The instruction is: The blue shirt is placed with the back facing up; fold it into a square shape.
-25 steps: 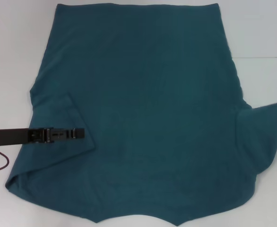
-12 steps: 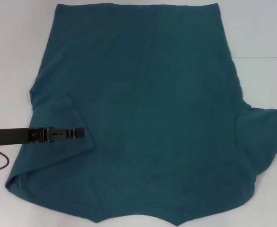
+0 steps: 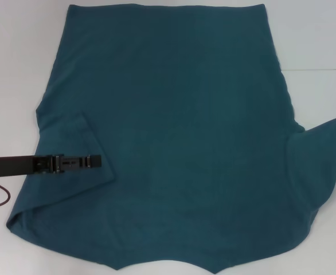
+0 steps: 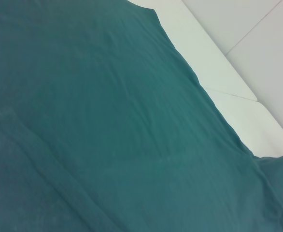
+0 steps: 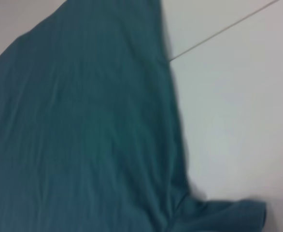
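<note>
Lying flat across the white table (image 3: pixel 19 46), the blue shirt (image 3: pixel 179 137) is spreading wide, its left sleeve (image 3: pixel 70 166) folded inward over the body. The left gripper (image 3: pixel 97 162) is hovering over that folded sleeve, with the shirt's body stretching away beyond its tip; whether its fingers are spread or pressed together, I cannot tell. The right sleeve (image 3: pixel 323 160) is held up outstretched by the right gripper, far opposite the left one.
</note>
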Motion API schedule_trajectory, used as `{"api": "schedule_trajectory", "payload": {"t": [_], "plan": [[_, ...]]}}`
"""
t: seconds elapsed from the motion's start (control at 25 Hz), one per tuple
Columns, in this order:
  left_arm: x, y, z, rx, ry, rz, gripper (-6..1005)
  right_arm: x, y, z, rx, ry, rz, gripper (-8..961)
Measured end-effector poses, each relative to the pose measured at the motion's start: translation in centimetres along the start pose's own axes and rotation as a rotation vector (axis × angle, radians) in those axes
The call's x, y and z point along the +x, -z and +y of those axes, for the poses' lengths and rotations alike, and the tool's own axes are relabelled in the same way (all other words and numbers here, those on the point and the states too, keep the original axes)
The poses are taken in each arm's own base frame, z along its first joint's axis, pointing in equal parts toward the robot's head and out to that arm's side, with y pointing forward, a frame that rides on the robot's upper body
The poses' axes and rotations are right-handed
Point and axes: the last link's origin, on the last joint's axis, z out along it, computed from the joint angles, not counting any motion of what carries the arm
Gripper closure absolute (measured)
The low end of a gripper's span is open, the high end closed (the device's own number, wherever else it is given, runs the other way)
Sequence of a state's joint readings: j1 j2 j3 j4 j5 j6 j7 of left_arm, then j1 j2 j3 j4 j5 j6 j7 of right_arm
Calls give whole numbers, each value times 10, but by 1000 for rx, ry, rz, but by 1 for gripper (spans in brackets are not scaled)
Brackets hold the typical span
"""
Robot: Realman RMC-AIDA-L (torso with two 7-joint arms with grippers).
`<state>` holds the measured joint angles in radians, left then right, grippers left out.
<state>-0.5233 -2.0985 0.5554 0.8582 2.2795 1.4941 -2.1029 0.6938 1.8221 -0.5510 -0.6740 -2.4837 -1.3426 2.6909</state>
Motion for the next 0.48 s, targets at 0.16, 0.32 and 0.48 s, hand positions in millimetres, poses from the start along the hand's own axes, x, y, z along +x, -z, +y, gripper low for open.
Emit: {"api": "schedule_trajectory", "payload": {"t": [0.16,0.32,0.48], "plan": [[0,0,0,0,1,0,38,-3,2,-5,20,-9,-27,931],[1,0,0,0,2,1,38,-2,-2,-7,45,0,-19,931],[1,0,0,4,1,3,38,1,-5,-4,45,12,-2,931]]}}
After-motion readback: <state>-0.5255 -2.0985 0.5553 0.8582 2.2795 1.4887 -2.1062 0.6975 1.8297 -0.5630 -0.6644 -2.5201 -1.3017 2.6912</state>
